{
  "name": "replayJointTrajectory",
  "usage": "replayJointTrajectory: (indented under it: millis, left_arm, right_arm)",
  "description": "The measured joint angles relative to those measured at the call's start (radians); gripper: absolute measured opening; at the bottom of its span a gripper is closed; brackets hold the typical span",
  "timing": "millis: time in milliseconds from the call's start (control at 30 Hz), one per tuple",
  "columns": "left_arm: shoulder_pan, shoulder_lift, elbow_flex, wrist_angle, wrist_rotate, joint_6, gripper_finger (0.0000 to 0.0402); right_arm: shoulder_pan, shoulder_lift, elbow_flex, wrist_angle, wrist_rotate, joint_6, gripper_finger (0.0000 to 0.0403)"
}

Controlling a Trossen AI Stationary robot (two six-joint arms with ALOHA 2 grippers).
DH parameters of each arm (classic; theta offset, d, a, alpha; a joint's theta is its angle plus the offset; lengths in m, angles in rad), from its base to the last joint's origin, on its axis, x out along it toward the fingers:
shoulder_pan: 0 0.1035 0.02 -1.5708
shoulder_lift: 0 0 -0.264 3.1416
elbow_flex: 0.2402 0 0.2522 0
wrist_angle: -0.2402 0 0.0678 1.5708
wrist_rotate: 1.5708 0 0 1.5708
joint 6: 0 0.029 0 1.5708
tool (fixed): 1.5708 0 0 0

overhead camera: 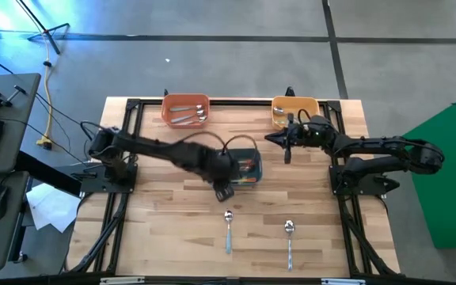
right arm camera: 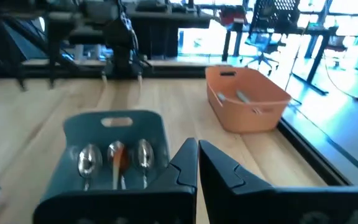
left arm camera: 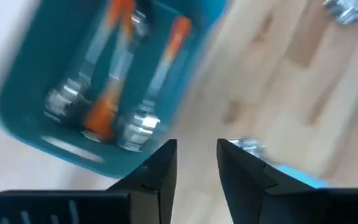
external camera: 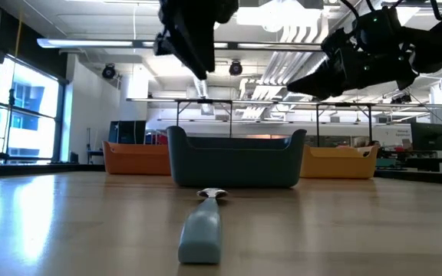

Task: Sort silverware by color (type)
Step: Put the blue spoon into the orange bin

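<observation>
Two spoons with light blue handles lie flat on the table near its near edge [overhead camera: 228, 226] [overhead camera: 289, 236]; one of them shows close up in the low view [external camera: 202, 230]. Four spoons with orange handles lie in the dark blue bin [overhead camera: 245, 167] [left arm camera: 114, 112]. Silver spoons lie in the orange bin [overhead camera: 186, 110]. My left gripper [overhead camera: 225, 191] [left arm camera: 196, 155] hovers open above the table at the blue bin's near side, with nothing between its fingers. My right gripper [overhead camera: 269, 139] [right arm camera: 197, 155] hangs shut and empty in the air between the blue bin and the yellow bin [overhead camera: 295, 111].
The three bins stand in the table's far half: orange at far left [external camera: 133, 157], dark blue in the middle [external camera: 236, 159], yellow at far right [external camera: 336, 161]. Bare wood lies around the two spoons near the near edge. A desk with keyboard and mouse stands left of the table.
</observation>
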Motion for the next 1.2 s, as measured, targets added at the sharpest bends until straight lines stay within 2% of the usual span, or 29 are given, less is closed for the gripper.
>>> replayJointTrajectory:
  millis: [200,267,333,467,767,1000,1200]
  left_arm:
    - [-0.11,0.001,-0.022,0.022,0.017,-0.513,0.0086]
    - [-0.146,0.011,-0.02,0.027,-0.027,-0.655,0.0082]
    - [-0.179,0.027,-0.022,0.024,-0.08,-0.763,0.0084]
    - [-0.228,0.074,-0.02,0.047,-0.092,-0.918,0.011]
    - [-0.286,0.233,-0.021,0.217,-0.074,-1.096,0.0187]
    - [-0.282,0.307,-0.021,0.242,0.0,-1.1,0.019]
    - [-0.281,0.335,-0.021,0.247,0.003,-1.09,0.0189]
  right_arm:
    - [0.039,0.0,0.0,0.044,0.0,0.03,0.0]
    - [0.052,0.0,0.0,0.044,0.0,0.029,0.0]
    - [0.064,0.0,0.0,0.04,0.0,0.028,0.0]
    - [0.082,0.0,0.0,0.025,0.0,0.023,0.0]
    - [0.091,0.0,0.0,-0.003,0.0,0.014,0.0]
    - [0.091,0.0,0.0,-0.009,0.001,-0.001,0.0]
    - [0.091,0.0,0.0,-0.012,0.001,0.0,0.0]
